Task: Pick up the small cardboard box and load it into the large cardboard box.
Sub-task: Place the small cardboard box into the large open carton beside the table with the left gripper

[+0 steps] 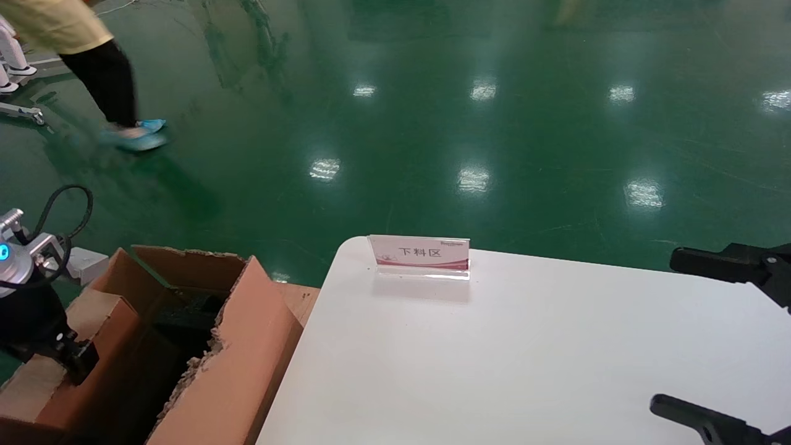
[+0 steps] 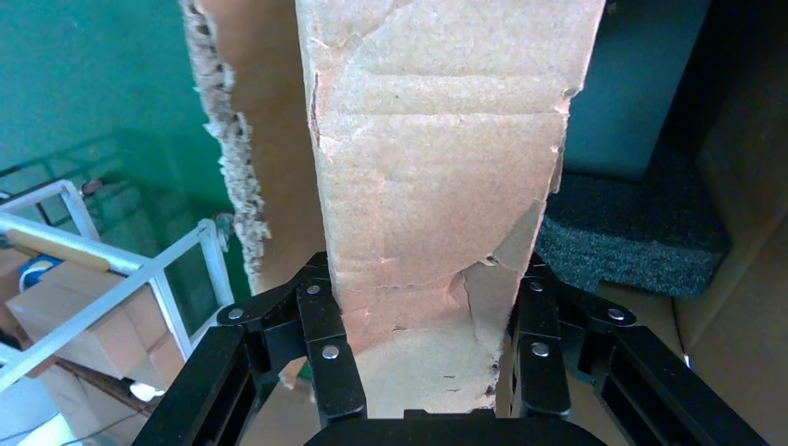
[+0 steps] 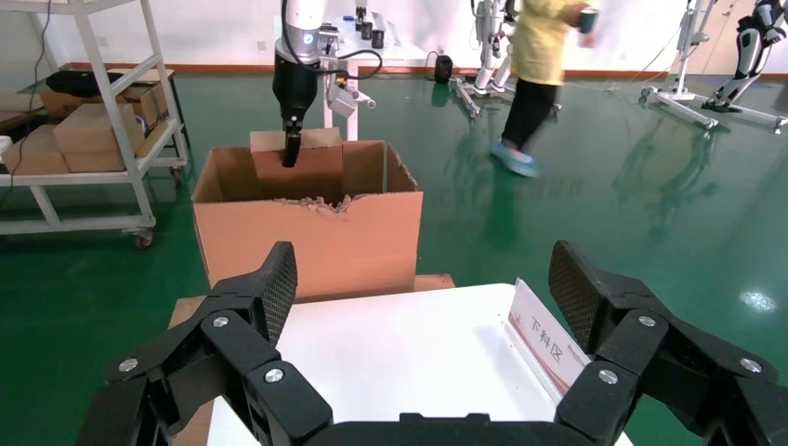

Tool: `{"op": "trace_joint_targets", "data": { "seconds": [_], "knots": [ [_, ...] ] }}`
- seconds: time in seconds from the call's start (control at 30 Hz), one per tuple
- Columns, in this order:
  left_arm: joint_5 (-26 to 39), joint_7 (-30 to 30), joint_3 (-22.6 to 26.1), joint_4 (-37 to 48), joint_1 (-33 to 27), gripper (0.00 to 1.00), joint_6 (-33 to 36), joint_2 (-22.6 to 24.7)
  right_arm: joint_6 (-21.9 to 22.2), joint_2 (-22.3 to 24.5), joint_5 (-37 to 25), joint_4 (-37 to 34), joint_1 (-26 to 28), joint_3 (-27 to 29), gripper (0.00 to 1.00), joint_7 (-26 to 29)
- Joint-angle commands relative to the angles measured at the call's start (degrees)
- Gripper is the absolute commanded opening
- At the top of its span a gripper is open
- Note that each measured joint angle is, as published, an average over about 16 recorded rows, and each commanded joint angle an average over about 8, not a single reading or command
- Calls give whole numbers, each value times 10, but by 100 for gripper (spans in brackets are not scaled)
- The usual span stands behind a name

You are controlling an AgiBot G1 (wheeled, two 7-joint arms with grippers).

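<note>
The large cardboard box [image 1: 247, 358] stands on the floor left of the table, with ragged torn edges and black foam [image 1: 185, 321] inside. It also shows in the right wrist view [image 3: 307, 242]. My left gripper [image 1: 77, 364] is at its far-left wall, and it also shows far off in the right wrist view [image 3: 291, 153]. In the left wrist view the left gripper [image 2: 425, 274] is shut on the small cardboard box, with foam [image 2: 623, 223] beside it. My right gripper [image 1: 670, 330] hangs open and empty over the table's right side [image 3: 420, 269]. The small cardboard box is inside the large box, held by my left gripper.
The white table [image 1: 525, 358] carries only an acrylic sign holder [image 1: 420, 253] near its far edge. A wooden board [image 1: 303, 303] lies under the large box. A person [image 1: 93, 55] walks across the green floor behind. A shelf cart with cartons [image 3: 84, 139] stands beyond the box.
</note>
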Motion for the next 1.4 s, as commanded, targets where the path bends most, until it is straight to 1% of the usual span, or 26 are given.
{"op": "trace_joint_targets", "data": {
  "seconds": [0.03, 0.23, 0.27, 0.3, 0.5, 0.53, 0.57, 1.4],
  "knots": [
    [2, -6, 0, 2, 11, 0, -6, 2, 0, 0, 0, 0, 0, 0, 100, 0],
    [-1, -13, -4, 14, 30, 0, -15, 7, 0, 0, 0, 0, 0, 0, 100, 0],
    [-1, -14, -4, 16, 33, 3, -16, 8, 0, 0, 0, 0, 0, 0, 100, 0],
    [-2, -14, -5, 17, 34, 10, -17, 8, 0, 0, 0, 0, 0, 0, 100, 0],
    [-4, -13, -7, 29, 42, 85, -20, 10, 0, 0, 0, 0, 0, 0, 100, 0],
    [-5, -13, -8, 31, 43, 94, -20, 10, 0, 0, 0, 0, 0, 0, 100, 0],
    [-5, -13, -8, 32, 43, 100, -20, 10, 0, 0, 0, 0, 0, 0, 100, 0],
    [-4, -12, -8, 45, 47, 100, -22, 11, 0, 0, 0, 0, 0, 0, 100, 0]
  ]
}}
